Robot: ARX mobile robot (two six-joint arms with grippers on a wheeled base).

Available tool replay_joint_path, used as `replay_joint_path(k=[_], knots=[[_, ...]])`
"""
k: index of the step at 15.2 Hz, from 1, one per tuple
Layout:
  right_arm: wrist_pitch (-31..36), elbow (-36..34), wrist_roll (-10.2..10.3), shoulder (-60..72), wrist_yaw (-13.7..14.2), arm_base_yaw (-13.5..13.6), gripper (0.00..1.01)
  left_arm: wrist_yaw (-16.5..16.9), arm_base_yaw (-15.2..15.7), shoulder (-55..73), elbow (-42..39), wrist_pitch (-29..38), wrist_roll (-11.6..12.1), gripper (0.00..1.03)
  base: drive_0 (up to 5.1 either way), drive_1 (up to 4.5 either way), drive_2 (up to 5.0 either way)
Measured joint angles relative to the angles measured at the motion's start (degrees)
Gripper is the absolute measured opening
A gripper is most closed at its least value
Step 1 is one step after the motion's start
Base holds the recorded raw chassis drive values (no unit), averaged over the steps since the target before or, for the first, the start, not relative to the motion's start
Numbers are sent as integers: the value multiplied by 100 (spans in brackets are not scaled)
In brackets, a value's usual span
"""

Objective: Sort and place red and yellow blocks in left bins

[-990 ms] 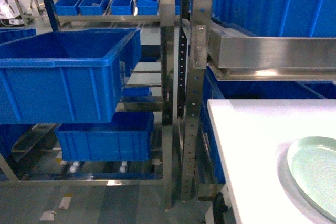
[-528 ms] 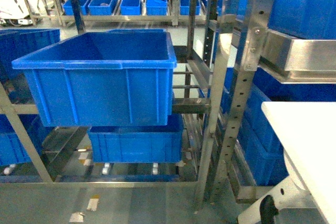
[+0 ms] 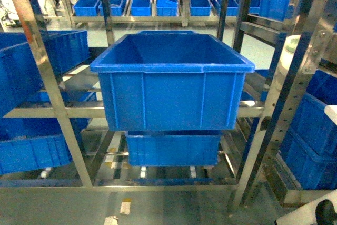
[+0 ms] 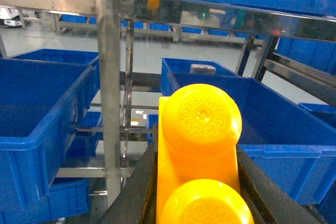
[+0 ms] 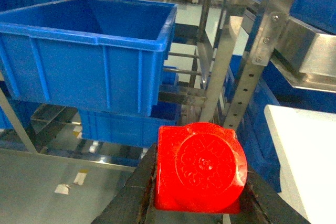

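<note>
The yellow block (image 4: 198, 145), long with two round studs, fills the left wrist view, and my left gripper (image 4: 197, 182) is shut on it, a dark finger pressed on each side. In the right wrist view my right gripper (image 5: 198, 187) is shut on the red block (image 5: 199, 167), its single stud facing the camera. A large blue bin (image 3: 168, 98) stands on the rack shelf straight ahead in the head view and also shows as the bin (image 5: 79, 72) beyond the red block. More blue bins (image 4: 286, 153) (image 4: 47, 124) sit beyond the yellow block. Neither gripper shows in the head view.
Steel rack uprights (image 3: 47, 93) (image 3: 287, 98) flank the central bin, and another upright (image 4: 110, 87) stands between two bins. A lower blue bin (image 3: 174, 150) sits under it. A white table corner (image 5: 310, 150) lies to the right. Small blue bins (image 3: 158, 5) line the far shelves.
The head view has swung left: the green plate and most of the white table have left the picture and the big blue bin has shifted from the left to the centre.
</note>
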Motion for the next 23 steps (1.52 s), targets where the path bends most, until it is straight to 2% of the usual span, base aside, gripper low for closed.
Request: replay_joint_path(k=[23], knots=[[-13,0,-4,-20,-15,0,28,-4,9,-35,-13,-2,0,27,-496,244,244]])
